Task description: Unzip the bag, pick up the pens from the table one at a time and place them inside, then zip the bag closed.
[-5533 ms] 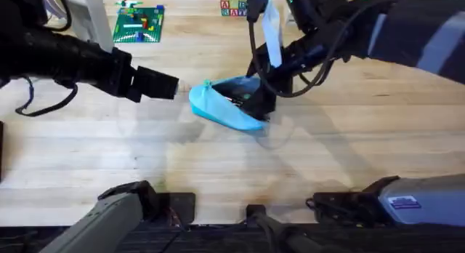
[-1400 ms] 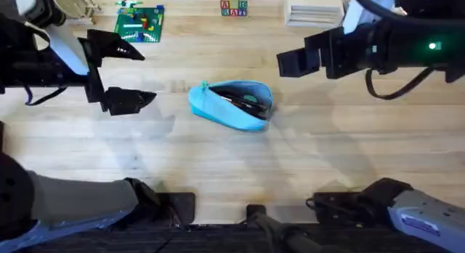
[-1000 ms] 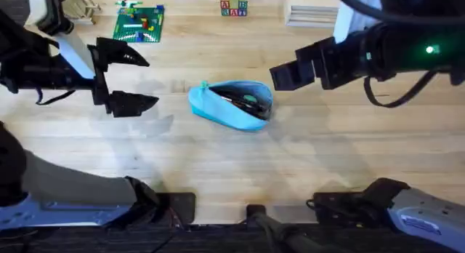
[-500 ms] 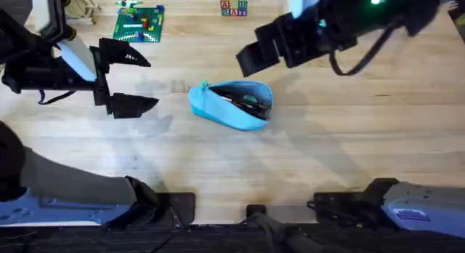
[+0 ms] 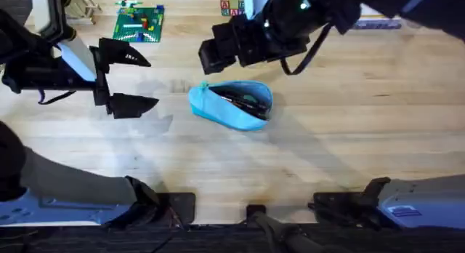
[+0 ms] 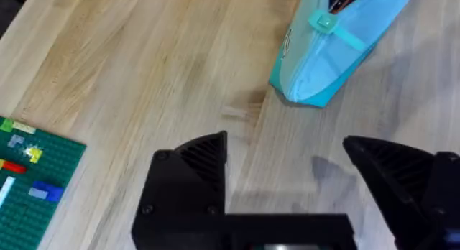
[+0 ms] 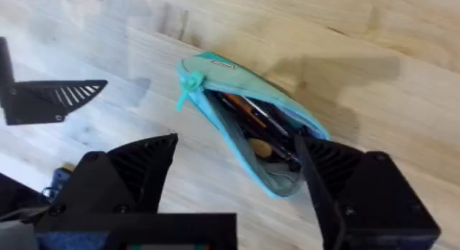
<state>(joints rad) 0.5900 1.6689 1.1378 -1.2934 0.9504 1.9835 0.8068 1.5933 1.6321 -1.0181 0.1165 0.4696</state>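
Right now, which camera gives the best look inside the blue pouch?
The right wrist view: it looks into the open pencil pouch, showing pens inside. The overhead view shows the whole pouch with dark contents. The left wrist view catches its zipper-pull end.

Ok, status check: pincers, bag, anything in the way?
Both pincers open, empty: left pincer beside the bag, right pincer above it. Bag unzipped, pens inside. Path to zipper pull unobstructed.
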